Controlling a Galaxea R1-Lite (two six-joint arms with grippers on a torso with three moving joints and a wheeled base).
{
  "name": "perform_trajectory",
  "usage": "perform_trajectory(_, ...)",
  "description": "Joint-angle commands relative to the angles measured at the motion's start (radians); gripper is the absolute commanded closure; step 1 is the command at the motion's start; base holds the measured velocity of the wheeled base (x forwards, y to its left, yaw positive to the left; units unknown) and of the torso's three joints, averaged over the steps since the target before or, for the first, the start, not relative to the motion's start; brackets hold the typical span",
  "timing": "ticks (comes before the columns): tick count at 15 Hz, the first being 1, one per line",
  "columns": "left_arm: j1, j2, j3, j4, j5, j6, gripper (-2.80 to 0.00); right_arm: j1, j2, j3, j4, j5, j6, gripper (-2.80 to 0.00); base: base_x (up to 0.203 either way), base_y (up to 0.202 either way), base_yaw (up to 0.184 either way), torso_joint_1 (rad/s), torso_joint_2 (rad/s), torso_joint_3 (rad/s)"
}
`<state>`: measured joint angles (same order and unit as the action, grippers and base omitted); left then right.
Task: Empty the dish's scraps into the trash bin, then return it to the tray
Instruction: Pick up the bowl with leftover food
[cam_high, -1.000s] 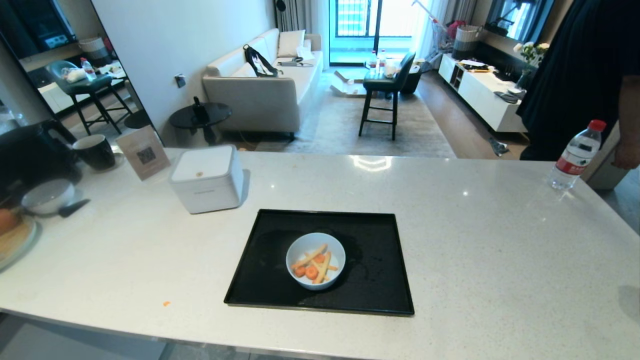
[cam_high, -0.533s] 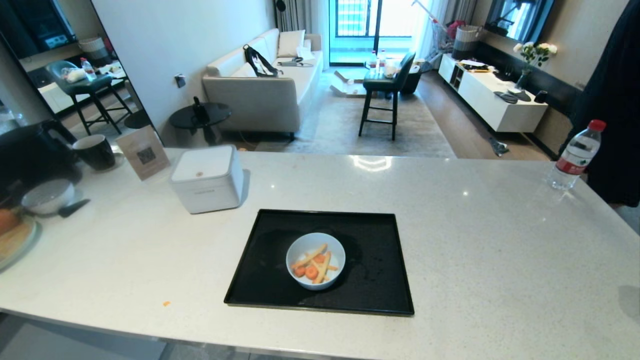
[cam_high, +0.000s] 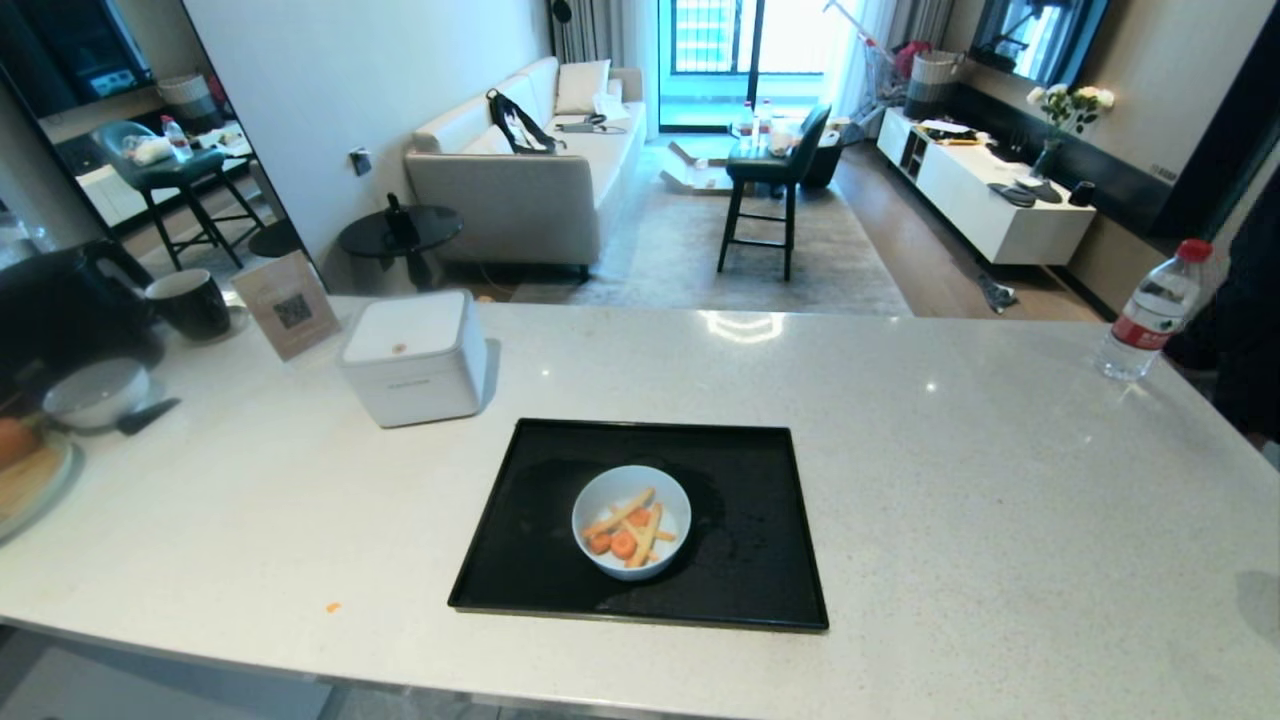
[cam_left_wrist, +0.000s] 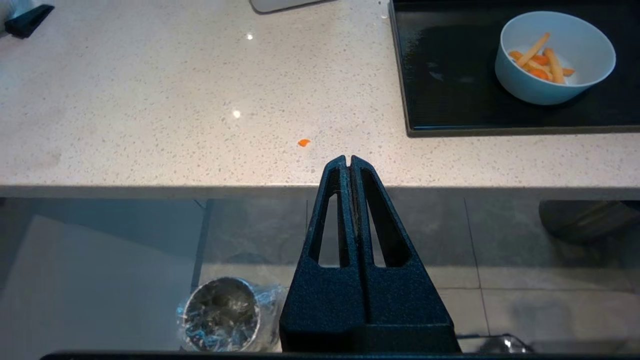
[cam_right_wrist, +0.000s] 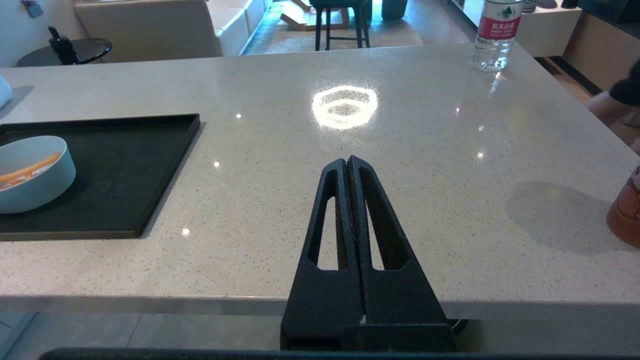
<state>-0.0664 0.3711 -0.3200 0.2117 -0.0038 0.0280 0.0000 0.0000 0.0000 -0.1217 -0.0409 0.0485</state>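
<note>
The dish (cam_high: 631, 521), with the scraps (cam_high: 629, 531) inside, is being carried by the tray (cam_high: 760, 590) on the surface (cam_high: 950, 480). The left gripper (cam_left_wrist: 348, 159) is being held pressed closed at the surface's near edge, above the trash bin (cam_left_wrist: 222, 315) on the floor. The right gripper (cam_right_wrist: 347, 160) is likewise being kept closed, empty.

A white cube box (cam_high: 413, 356), a dark mug (cam_high: 190, 303) and a water bottle (cam_high: 1150, 311) stand on the pale counter (cam_high: 950, 450).
</note>
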Motion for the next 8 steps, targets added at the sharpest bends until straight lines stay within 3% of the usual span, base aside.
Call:
perform_trajectory(1,-0.016,0.145,-0.057,0.001,-0.001,0.022,0.0,0.0,0.0,0.0,-0.001,-0.001,0.001,0.0,0.0,0.0,0.0,0.0,0.0,0.0)
perform_trajectory(3,-0.048,0.275,-0.15,0.001,-0.005,0.062,0.0,0.0,0.0,0.0,-0.001,-0.001,0.001,0.0,0.0,0.0,0.0,0.0,0.0,0.0)
perform_trajectory(6,-0.172,0.491,-0.271,0.0,-0.036,0.091,0.0,0.0,0.0,0.0,-0.001,-0.001,-0.001,0.0,0.0,0.0,0.0,0.0,0.0,0.0)
perform_trajectory(8,-0.216,0.6,-0.346,-0.024,-0.046,0.101,0.0,0.0,0.0,0.0,-0.001,-0.001,0.001,0.0,0.0,0.0,0.0,0.0,0.0,0.0)
